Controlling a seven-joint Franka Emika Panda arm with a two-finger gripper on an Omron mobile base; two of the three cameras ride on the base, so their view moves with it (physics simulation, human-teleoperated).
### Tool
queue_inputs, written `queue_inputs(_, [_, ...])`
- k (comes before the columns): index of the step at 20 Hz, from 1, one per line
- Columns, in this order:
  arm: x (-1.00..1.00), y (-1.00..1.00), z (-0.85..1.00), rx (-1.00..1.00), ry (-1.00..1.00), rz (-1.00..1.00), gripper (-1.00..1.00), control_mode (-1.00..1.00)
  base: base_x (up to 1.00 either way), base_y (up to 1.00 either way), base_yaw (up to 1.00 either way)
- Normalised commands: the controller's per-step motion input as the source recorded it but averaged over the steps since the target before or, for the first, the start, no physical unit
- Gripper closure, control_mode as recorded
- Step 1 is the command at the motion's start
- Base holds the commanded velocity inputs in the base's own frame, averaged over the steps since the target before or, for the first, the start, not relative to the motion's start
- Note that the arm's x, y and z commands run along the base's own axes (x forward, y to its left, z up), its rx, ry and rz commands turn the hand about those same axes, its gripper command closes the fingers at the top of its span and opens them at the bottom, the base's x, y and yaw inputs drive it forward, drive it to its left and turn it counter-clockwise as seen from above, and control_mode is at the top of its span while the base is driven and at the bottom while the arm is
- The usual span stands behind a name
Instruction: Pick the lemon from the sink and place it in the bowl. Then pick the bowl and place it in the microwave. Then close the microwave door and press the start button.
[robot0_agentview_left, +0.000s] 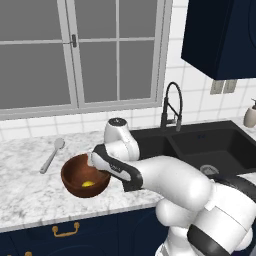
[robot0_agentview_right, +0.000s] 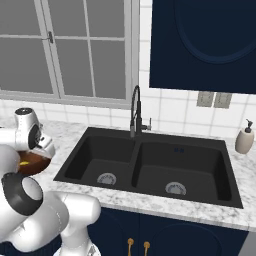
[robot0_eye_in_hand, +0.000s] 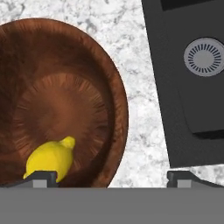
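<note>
The reddish-brown bowl (robot0_agentview_left: 85, 176) (robot0_eye_in_hand: 57, 100) stands on the marble counter, left of the black sink (robot0_agentview_left: 210, 145) (robot0_agentview_right: 150, 160). The yellow lemon (robot0_agentview_left: 88, 184) (robot0_eye_in_hand: 49, 159) lies loose on the bowl's floor, and a sliver of it (robot0_agentview_right: 23, 163) shows beside the arm. My gripper (robot0_agentview_left: 95, 162) (robot0_eye_in_hand: 113, 178) hangs open just above the bowl's sink-side rim. One fingertip (robot0_eye_in_hand: 41, 177) is over the lemon's side of the bowl, the other over the sink's edge. Nothing is between the fingers. The microwave and its door are out of view.
A metal spoon (robot0_agentview_left: 52, 155) lies on the counter behind and left of the bowl. The black arched faucet (robot0_agentview_left: 172, 105) (robot0_agentview_right: 136, 112) rises behind the sink. A soap dispenser (robot0_agentview_right: 244, 137) stands at the far right. A dark blue wall cabinet (robot0_agentview_left: 220, 35) hangs overhead.
</note>
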Motion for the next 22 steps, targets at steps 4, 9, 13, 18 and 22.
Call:
queue_inputs(4, [0.25, 0.03, -0.23, 0.00, 0.00, 0.04, -1.00, -1.00, 0.00, 0.00, 0.00])
queue_inputs(9, [0.04, -0.08, -0.05, 0.02, 0.00, 0.03, -1.00, -1.00, 0.00, 0.00, 0.00])
queue_inputs(13, [0.00, -0.02, -0.21, 0.00, 0.00, 0.02, -1.00, -1.00, 0.00, 0.00, 0.00])
queue_inputs(18, [0.02, 0.00, -0.30, 0.00, 0.03, 0.03, -1.00, -1.00, 0.00, 0.00, 0.00])
queue_inputs(22, [0.05, 0.08, -0.29, 0.00, 0.05, 0.01, 1.00, -1.00, 0.00, 0.00, 0.00])
